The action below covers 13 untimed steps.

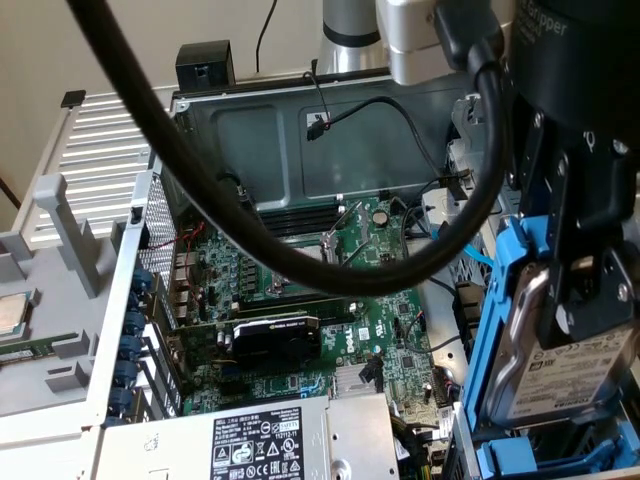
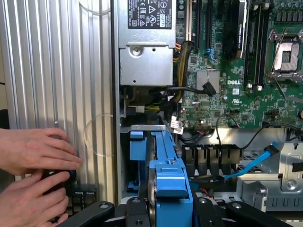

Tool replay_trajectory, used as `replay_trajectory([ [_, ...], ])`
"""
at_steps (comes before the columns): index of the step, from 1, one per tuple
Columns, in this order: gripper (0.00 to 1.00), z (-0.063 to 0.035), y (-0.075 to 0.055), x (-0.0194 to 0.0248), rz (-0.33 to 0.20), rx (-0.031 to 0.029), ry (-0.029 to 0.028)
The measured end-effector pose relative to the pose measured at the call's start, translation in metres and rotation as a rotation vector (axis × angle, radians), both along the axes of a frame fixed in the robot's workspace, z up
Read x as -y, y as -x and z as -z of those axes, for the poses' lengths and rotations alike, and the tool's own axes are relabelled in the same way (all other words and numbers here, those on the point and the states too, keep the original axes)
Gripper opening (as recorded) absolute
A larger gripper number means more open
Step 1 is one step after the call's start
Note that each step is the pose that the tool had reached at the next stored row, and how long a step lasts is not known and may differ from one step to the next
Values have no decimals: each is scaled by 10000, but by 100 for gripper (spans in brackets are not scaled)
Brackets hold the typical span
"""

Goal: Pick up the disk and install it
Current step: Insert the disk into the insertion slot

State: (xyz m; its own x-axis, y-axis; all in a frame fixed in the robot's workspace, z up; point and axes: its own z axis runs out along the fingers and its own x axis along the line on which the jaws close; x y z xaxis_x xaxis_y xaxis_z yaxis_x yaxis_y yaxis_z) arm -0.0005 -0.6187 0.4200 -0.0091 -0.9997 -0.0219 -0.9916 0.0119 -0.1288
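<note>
Lower right of the exterior view, the tool [image 1: 588, 300] grips the silver, white-labelled, blue-framed disk [image 1: 565, 375], partly cut off.

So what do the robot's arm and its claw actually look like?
A round silver-grey metal arm ends in a pale grey block, then a bulky black gripper with white lettering, small silver screws and black jointed fingers. A thick black cable loops off it.

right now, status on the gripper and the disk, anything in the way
Gripper jaws clamped on the disk. Disk on edge above the blue bay. Person's hands at the ribbed panel.
</note>
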Motion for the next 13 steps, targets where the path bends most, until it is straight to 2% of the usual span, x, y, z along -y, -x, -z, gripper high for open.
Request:
replay_trajectory([
  [13,37,28,-21,0,-1,-95,-1],
])
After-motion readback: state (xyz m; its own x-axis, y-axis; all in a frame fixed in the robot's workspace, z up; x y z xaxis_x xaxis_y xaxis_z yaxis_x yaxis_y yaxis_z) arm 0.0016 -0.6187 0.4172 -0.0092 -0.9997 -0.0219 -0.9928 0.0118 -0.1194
